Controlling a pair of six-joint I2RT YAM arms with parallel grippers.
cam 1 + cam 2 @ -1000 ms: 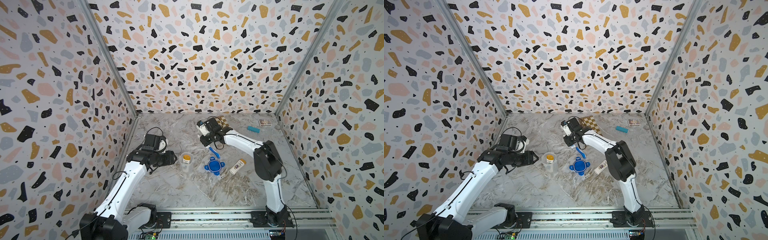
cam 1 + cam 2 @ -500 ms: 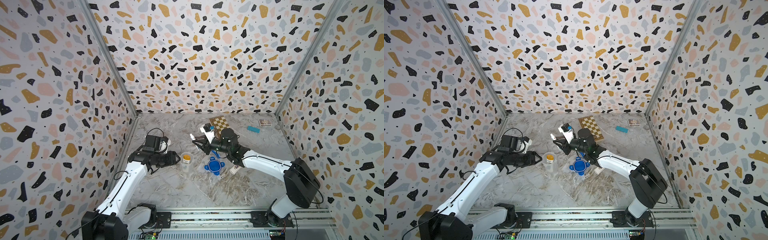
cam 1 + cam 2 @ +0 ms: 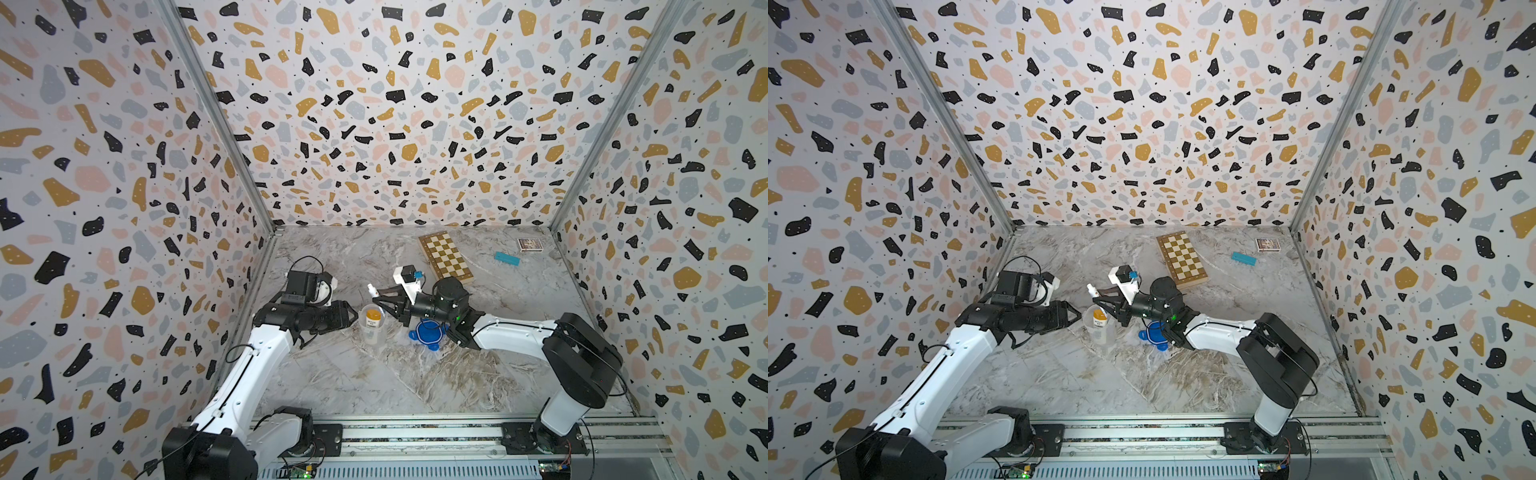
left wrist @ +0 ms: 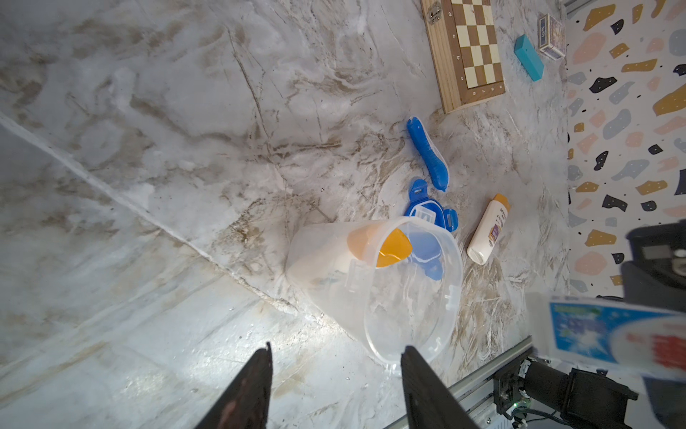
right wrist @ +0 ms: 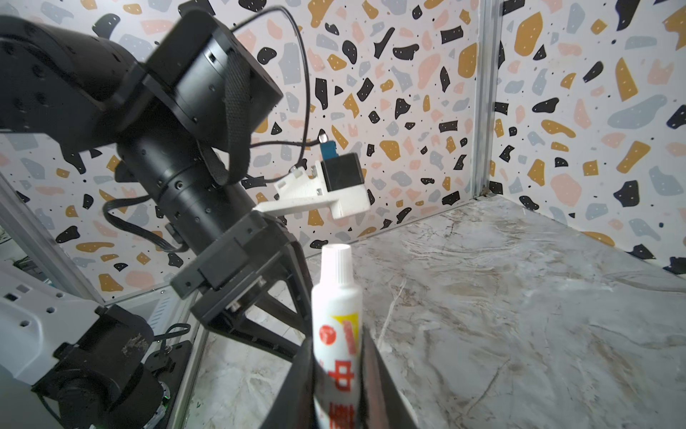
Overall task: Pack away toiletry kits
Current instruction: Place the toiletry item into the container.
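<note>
A clear tub (image 3: 372, 332) (image 3: 1099, 328) (image 4: 371, 289) stands mid-table with an orange-capped bottle (image 3: 372, 316) (image 4: 389, 249) inside. My right gripper (image 3: 380, 296) (image 5: 336, 356) is shut on a white tube (image 3: 370, 289) (image 3: 1091, 289) (image 5: 336, 308), which hangs just behind the tub's rim. My left gripper (image 3: 353, 318) (image 4: 336, 356) is open beside the tub, with one fingertip (image 4: 408, 356) at its rim. The blue lid (image 3: 428, 332) (image 4: 427, 211) lies next to the tub. The left wrist view also shows a blue toothbrush (image 4: 427, 154) and a second bottle (image 4: 488, 232) lying on the table. My right arm hides both in the top views.
At the back right lie a wooden chessboard (image 3: 445, 259) (image 4: 467, 52), a teal block (image 3: 507, 258) (image 4: 529, 57) and a small card box (image 3: 530, 244). Patterned walls close off three sides. A metal rail (image 3: 415, 432) runs along the front edge.
My right arm has swung from beside the chessboard forward and to the left, bringing the tube over to the tub. The left gripper has hardly moved.
</note>
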